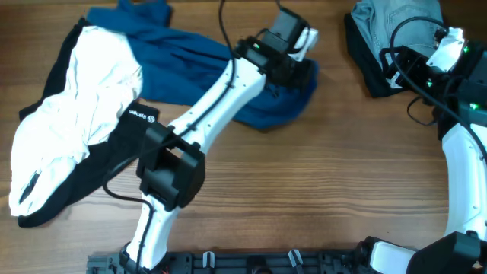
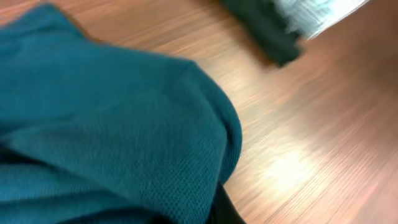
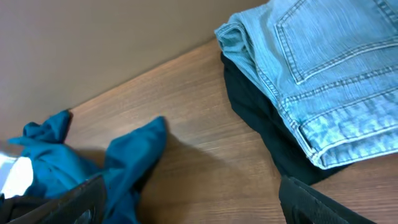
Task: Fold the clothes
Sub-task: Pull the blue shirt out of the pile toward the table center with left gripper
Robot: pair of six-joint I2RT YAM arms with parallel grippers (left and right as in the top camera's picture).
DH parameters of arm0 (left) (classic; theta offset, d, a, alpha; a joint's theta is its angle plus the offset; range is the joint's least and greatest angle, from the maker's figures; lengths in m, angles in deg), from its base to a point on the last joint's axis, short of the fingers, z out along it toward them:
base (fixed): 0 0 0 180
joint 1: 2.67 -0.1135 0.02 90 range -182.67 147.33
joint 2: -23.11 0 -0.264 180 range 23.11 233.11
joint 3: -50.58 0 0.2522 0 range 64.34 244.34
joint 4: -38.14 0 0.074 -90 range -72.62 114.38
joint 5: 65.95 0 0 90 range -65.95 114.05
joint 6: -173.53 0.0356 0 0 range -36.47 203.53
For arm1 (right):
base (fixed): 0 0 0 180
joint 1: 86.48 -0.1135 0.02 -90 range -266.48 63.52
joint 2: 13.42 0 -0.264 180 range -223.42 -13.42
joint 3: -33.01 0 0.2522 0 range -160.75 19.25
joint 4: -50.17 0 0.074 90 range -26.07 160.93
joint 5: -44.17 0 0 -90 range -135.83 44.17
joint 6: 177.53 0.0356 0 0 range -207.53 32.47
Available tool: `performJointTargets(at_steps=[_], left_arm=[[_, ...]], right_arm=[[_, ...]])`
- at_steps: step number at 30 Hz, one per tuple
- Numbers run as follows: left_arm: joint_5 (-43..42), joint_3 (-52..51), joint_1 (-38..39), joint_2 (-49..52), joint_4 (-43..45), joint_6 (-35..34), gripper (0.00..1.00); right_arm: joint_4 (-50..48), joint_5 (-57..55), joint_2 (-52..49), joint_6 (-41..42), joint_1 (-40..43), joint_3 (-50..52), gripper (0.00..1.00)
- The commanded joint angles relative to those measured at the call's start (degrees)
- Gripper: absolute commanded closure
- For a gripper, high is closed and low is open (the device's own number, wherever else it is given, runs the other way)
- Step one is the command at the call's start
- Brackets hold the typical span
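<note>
A blue garment (image 1: 190, 53) lies crumpled across the back middle of the table. My left gripper (image 1: 297, 65) is at its right end and is shut on the cloth. In the left wrist view the blue cloth (image 2: 112, 124) drapes over the jaws (image 2: 214, 214), and only one dark finger shows. A white garment (image 1: 76, 99) lies on a black one (image 1: 114, 160) at the left. My right gripper (image 1: 437, 42) hovers by the folded jeans (image 1: 399, 19), with its fingers wide apart (image 3: 193, 199) and empty. The blue garment also shows in the right wrist view (image 3: 124, 162).
The folded light-blue jeans (image 3: 323, 74) rest on a folded black garment (image 3: 261, 124) at the back right corner, next to the back wall. My left arm (image 1: 213, 106) crosses the table's middle. Bare wood lies between the blue garment and the stack.
</note>
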Motion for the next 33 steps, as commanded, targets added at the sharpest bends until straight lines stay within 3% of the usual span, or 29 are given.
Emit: performJointTargets(at_steps=[1, 3, 8, 10, 11, 12, 17, 20, 24, 28, 33], left_arm=[[-6.6, 0.9, 3.5, -1.4, 4.2, -5.2, 0.96], [-11.1, 1.1, 5.0, -1.4, 6.9, -7.0, 0.96], [-11.3, 2.8, 6.9, -1.9, 6.8, -6.9, 0.92], [-11.3, 2.8, 5.9, -2.5, 5.7, -6.7, 0.52], [-10.6, 2.8, 5.2, -2.9, 5.0, -6.7, 0.17], [-9.3, 2.8, 4.3, -3.4, 4.2, -6.7, 0.00], [1.7, 2.8, -5.5, -9.5, -0.9, -3.0, 0.00], [2.6, 2.7, -13.1, -9.7, -14.1, -0.1, 0.00], [12.9, 1.4, -21.1, -8.9, -28.8, 0.0, 0.00], [13.6, -6.0, -27.3, -8.9, -26.9, -0.1, 0.00], [13.4, -22.6, -32.9, -8.9, -14.4, -0.4, 0.00]], right_arm=[[0.5, 0.9, 0.4, -1.4, 0.4, -1.0, 0.11], [0.4, 0.9, 0.4, -1.4, 0.4, -1.0, 0.10], [0.4, 0.9, 0.4, -1.4, 0.4, -1.0, 0.10], [0.4, 0.9, 0.4, -1.4, 0.4, -1.0, 0.10], [0.4, 0.9, 0.4, -1.4, 0.4, -1.0, 0.10], [0.4, 0.9, 0.4, -1.4, 0.4, -1.0, 0.09], [0.5, 1.0, 0.4, -1.2, 0.4, -1.0, 0.06], [0.5, 1.0, 0.4, -1.2, 0.4, -1.0, 0.06], [0.7, 1.0, 0.4, -1.3, -0.5, -1.0, 0.07], [0.7, 1.0, 0.4, -1.4, -2.1, -1.0, 0.06], [0.7, 1.0, 0.4, -1.4, -2.2, -1.0, 0.06]])
